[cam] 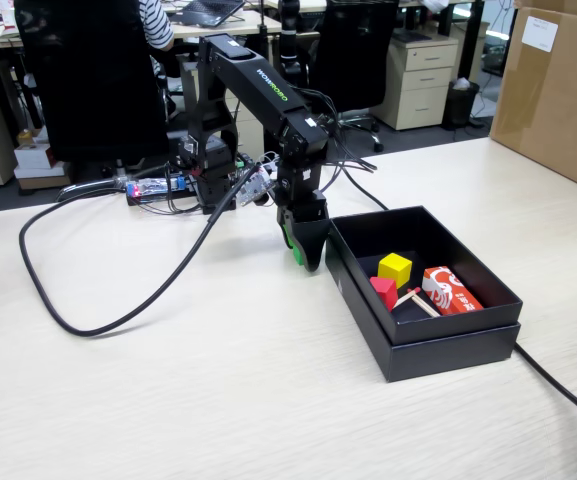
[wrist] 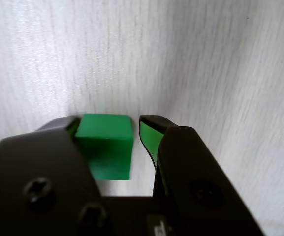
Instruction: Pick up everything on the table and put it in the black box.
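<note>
yellow cube (cam: 395, 268) and red cube (cam: 384, 291) lie in the black box (cam: 438, 345); the hand (wrist: 136, 129), spread, straddles the green cube (wrist: 105, 142) on the worktop (cam: 218, 390).

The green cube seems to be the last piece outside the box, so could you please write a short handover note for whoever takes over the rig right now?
Gripper: jaws open around the green cube; the wrist view shows a gap between the cube and the right jaw, so it is not clamped yet.
Green cube: on the table, just left of the black box in the fixed view.
Done: the yellow cube and red cube lie in the box, beside a red-and-white packet and a thin wooden stick.
Left: close on the green cube, lift it, drop it in the box.
</note>
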Controlling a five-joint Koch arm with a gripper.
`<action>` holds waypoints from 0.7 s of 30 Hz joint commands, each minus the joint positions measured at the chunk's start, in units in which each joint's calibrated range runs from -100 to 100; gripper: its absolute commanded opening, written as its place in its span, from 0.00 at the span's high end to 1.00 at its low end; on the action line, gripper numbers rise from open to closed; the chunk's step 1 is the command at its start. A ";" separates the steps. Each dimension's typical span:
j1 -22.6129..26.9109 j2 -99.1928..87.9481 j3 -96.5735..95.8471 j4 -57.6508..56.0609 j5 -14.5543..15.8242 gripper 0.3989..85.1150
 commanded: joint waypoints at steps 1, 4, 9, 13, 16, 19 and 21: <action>-0.15 0.10 2.44 2.09 0.15 0.96; -0.44 -0.93 2.26 2.35 -0.15 0.99; -2.15 -12.06 3.35 1.49 -1.56 0.99; -3.66 -24.45 10.06 0.80 -5.76 0.99; -3.76 -26.63 20.57 -1.36 -9.18 0.99; -2.00 -19.64 36.53 -2.14 -11.28 0.99; -1.12 -14.47 41.33 -2.14 -11.33 0.99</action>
